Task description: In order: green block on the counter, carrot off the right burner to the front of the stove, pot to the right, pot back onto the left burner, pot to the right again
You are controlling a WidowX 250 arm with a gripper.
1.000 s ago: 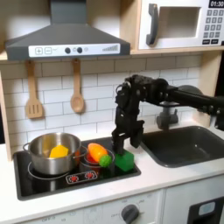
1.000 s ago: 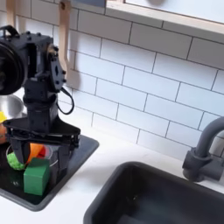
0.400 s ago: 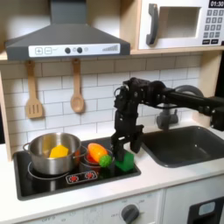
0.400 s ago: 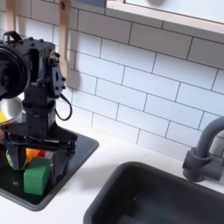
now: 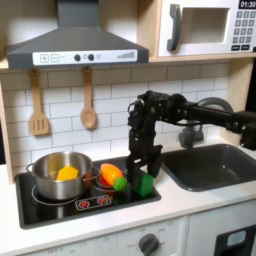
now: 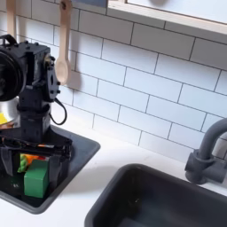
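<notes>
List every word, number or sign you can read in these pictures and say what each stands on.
Microwave display: digits, 01:30.
Microwave keypad: button marks, too small to read.
Range hood panel: small plus and minus signs.
Stove: red dial marks, no readable text.
Nothing legible in the second exterior view.

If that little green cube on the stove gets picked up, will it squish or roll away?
Probably neither. The green block has flat faces and crisp edges, so it likely stays stiff and sits still rather than rolling. It looks small beside the hand, so probably light; its smooth sides might slip.
</notes>
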